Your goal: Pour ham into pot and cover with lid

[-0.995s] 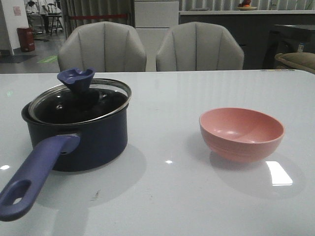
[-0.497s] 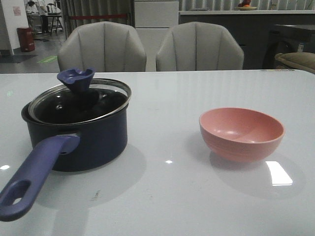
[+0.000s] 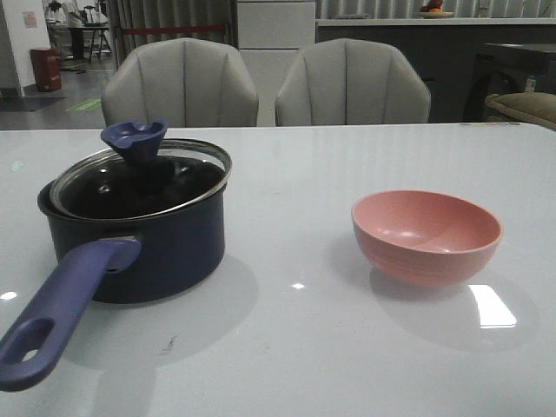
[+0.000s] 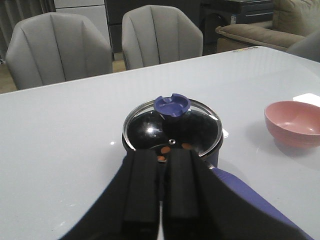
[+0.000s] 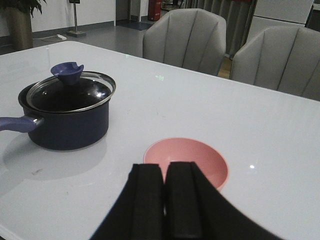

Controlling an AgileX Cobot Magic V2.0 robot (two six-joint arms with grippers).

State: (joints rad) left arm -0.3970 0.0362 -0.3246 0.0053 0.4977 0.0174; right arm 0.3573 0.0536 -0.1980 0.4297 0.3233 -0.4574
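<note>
The navy pot [image 3: 165, 252] stands at the table's left, its purple-blue handle [image 3: 56, 308] pointing to the front. The glass lid [image 3: 143, 182] with a dark blue knob [image 3: 135, 139] sits on the pot, tilted. Through the lid in the left wrist view, orange ham chunks [image 4: 186, 146] lie inside the pot [image 4: 215, 150]. The pink bowl [image 3: 426, 234] on the right is empty. My left gripper [image 4: 161, 156] is shut and empty, held back from the pot above its handle [image 4: 250, 195]. My right gripper [image 5: 164, 170] is shut and empty, short of the bowl [image 5: 187, 160]. Neither gripper shows in the front view.
Two grey chairs [image 3: 182, 82] stand behind the table's far edge. The white table [image 3: 295, 347] stretches between pot and bowl. A sofa [image 4: 260, 30] lies beyond the table's right side.
</note>
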